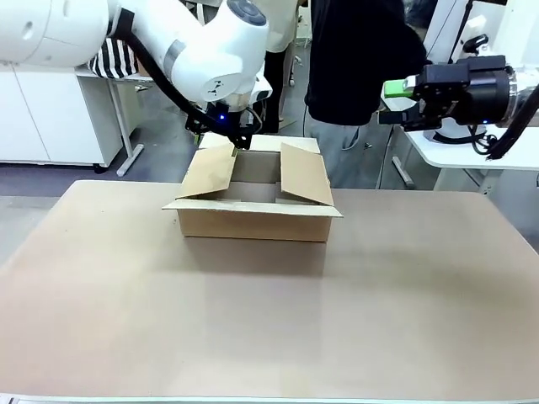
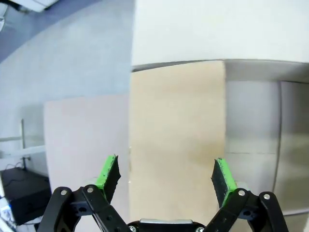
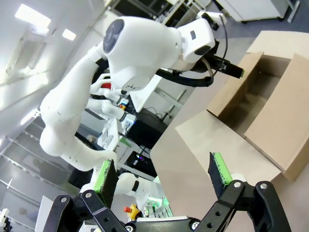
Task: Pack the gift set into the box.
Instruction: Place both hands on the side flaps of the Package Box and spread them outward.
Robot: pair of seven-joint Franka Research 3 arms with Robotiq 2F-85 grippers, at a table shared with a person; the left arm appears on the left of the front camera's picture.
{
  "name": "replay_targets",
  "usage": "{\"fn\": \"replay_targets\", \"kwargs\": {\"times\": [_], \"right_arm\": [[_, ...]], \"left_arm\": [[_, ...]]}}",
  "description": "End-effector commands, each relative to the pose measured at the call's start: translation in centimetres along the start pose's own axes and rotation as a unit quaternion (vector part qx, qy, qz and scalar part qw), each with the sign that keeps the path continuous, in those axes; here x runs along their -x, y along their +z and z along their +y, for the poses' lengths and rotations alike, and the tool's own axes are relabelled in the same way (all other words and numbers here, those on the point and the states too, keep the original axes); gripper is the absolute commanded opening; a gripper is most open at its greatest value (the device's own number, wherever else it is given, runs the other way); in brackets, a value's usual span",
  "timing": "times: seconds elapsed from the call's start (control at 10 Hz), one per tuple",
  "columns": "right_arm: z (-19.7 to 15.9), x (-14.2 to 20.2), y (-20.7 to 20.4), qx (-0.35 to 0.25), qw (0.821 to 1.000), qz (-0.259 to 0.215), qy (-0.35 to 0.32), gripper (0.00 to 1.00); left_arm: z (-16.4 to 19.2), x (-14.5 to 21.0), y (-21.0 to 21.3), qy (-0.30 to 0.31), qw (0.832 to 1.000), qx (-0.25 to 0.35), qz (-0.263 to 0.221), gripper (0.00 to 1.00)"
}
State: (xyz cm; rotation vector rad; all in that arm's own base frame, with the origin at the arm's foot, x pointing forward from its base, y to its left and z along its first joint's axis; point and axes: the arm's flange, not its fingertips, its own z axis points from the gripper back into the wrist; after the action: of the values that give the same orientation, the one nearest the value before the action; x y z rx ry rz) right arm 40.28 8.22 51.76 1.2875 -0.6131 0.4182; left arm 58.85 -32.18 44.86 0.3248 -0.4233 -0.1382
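Brown corrugated cardboard makes up the box [image 1: 253,220] in the front view. It is wide and shallow and sits on the matte tan table [image 1: 269,328], toward the far side. Its four flaps are open: the two side ones lean in over the opening and the near one lies flat outward. The left gripper [image 1: 237,135], black under a glossy white wrist, hangs just above the back left corner of the box. From here I cannot tell how its jaws stand. The right gripper [image 1: 397,91] is held high at the right, well apart from the box, showing one green pad. A person [image 1: 354,59] in a dark top stands behind the box.

In the left wrist view the jaws are spread wide and hold nothing. The green ribbed pads [image 2: 108,175] stand on either side of a smooth, pale cardboard panel of the box [image 2: 176,125], which lies beyond the tips without touching them.

In the right wrist view the fingers [image 3: 218,173] are likewise spread, with nothing between them. The box [image 3: 270,121] lies up and to the right of the tips, tilted in the picture and open at the top. The rounded white left arm [image 3: 140,48] reaches over its far edge.
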Motion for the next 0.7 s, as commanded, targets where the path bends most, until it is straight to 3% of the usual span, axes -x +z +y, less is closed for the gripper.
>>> {"fn": "replay_targets", "kwargs": {"times": [0.0, 0.6], "right_arm": [[0.2, -0.2, -0.3, -0.01, 1.0, -0.012, 0.0, 1.0], [0.2, -0.2, -0.3, -0.01, 1.0, -0.012, 0.0, 1.0]], "left_arm": [[-0.2, 1.8, -0.5, 0.012, 0.999, -0.033, 0.009, 1.0], [0.5, 1.7, 1.4, 0.015, 1.0, 0.02, -0.01, 1.0]]}}
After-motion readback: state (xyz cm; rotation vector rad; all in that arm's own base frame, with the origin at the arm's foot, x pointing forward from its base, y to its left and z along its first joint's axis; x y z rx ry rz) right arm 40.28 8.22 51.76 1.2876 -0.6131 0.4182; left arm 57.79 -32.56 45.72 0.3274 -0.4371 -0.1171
